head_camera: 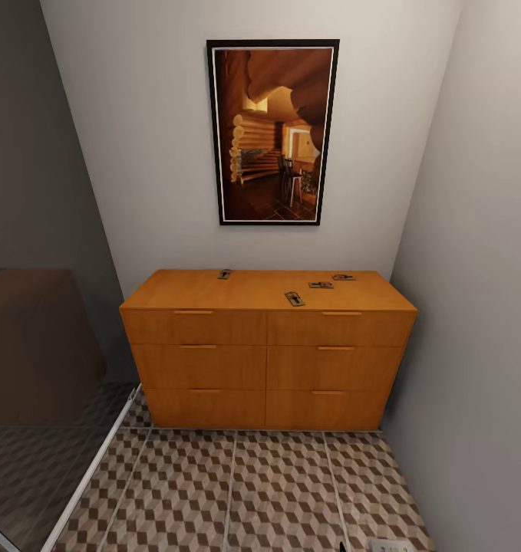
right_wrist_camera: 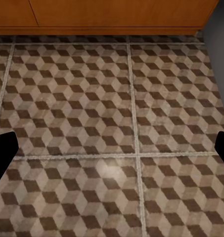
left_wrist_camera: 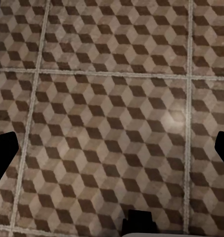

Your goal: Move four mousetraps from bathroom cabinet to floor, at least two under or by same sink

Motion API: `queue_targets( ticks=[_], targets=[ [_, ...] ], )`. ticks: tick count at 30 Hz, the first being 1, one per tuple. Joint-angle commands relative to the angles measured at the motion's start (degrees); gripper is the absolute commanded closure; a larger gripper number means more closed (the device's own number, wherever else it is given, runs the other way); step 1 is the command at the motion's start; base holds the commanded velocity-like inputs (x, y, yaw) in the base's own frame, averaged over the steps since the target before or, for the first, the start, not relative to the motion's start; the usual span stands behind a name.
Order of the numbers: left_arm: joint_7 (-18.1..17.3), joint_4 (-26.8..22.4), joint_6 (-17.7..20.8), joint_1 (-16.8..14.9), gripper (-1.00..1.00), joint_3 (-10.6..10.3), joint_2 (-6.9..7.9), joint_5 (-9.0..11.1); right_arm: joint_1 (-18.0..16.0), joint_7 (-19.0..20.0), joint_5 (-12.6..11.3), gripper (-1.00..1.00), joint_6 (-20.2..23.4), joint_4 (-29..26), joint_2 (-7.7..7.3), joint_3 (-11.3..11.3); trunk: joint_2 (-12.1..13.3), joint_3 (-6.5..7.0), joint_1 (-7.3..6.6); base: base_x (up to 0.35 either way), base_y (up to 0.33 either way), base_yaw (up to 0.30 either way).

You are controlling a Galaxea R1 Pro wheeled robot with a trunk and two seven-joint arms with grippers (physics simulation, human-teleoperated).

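Note:
The orange-brown cabinet stands against the far wall, all its drawers shut. Several mousetraps lie on its top: one at the back left, one near the front edge, and two at the right. The cube-patterned bathroom floor spreads out in front of it. My left gripper hangs open over bare tiles. My right gripper is also open over tiles, with the cabinet's base ahead of it. The sink is out of view.
A framed picture hangs above the cabinet. A glass shower screen with a white floor rail borders the left. A grey wall closes the right side. A small white object sits at the lower right.

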Motion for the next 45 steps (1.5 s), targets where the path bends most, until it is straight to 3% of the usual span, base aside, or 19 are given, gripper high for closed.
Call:
queue_targets(
  ticks=[1, 12, 22, 45],
  targets=[
    [0.1, 0.0, -0.2, 0.0, -1.0, 0.0, 0.0, 0.1, 0.0, -0.2, 0.0, -1.0, -0.2, 0.0, 0.01, 0.0, 0.0, -0.05, 0.0, 0.0, 0.0, 0.0],
    [0.0, 0.0, -0.2, 0.0, -1.0, -0.1, -0.02, 0.1, 0.0, -0.2, 0.0, -1.0, -0.2, 0.8, 0.16, 0.1, 0.0, -0.05, 0.0, 0.0, 0.0, 0.0],
    [0.0, 0.5, -0.2, 0.0, -1.0, -0.2, -1.02, 0.0, 0.0, -0.2, 0.0, -1.0, -0.2, 1.9, 0.16, 0.1, 0.0, -0.05, 0.0, 0.0, 0.0, 0.0],
    [0.1, 1.0, -0.2, 0.0, -1.0, -0.1, -1.14, 0.0, 0.0, -0.2, 0.0, -1.0, -0.2, 2.0, 0.12, 0.2, 0.0, -0.05, 0.0, 0.0, 0.0, 0.0]
  ],
)
